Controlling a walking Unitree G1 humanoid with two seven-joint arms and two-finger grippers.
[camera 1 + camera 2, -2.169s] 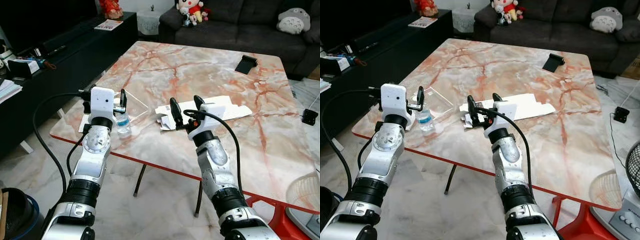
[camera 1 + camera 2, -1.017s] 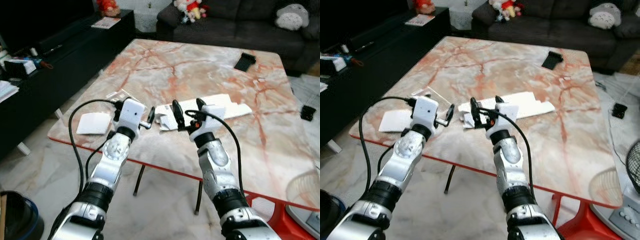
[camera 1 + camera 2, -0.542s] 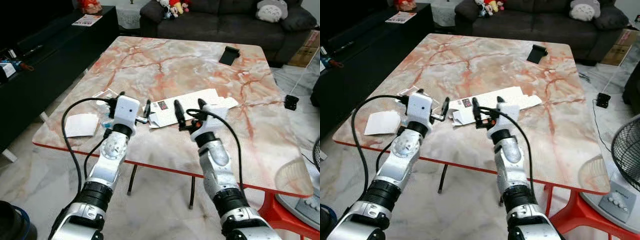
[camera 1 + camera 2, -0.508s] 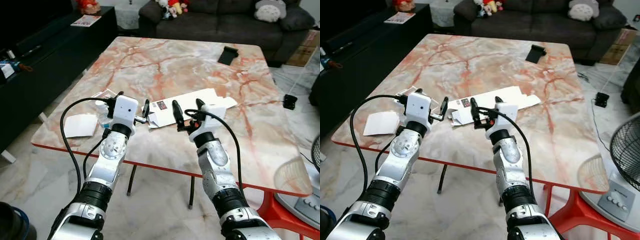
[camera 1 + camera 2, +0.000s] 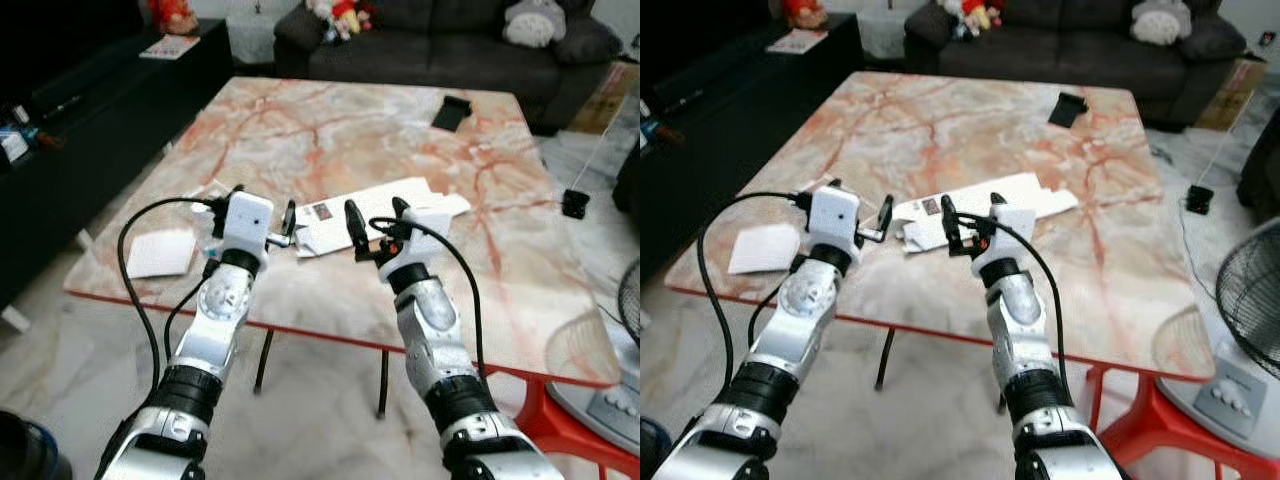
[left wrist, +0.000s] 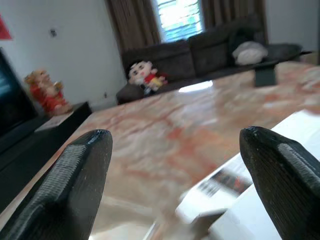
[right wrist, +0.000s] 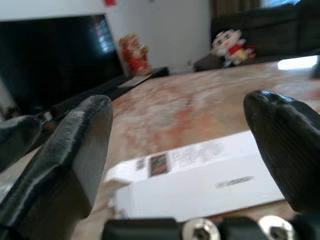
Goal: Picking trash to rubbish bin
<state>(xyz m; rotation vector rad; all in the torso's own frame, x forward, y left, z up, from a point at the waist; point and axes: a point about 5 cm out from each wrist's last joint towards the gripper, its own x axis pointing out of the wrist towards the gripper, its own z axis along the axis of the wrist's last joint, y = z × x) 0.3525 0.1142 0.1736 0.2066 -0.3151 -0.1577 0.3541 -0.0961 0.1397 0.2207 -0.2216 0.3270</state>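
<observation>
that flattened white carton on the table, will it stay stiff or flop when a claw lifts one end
The flattened white carton looks thin and long, so it will probably sag if lifted by one end. It seems light. Lying flat on the marble table, its edge may be hard to catch and may slide.

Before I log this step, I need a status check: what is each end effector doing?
Left end effector: open, holding nothing, near the flattened white box.
Right end effector: open, empty, over the same box.

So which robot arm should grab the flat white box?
Probably the right. Its open pincer sits just before the flat white box; the left pincer, also open, is off by the box's end.
</observation>
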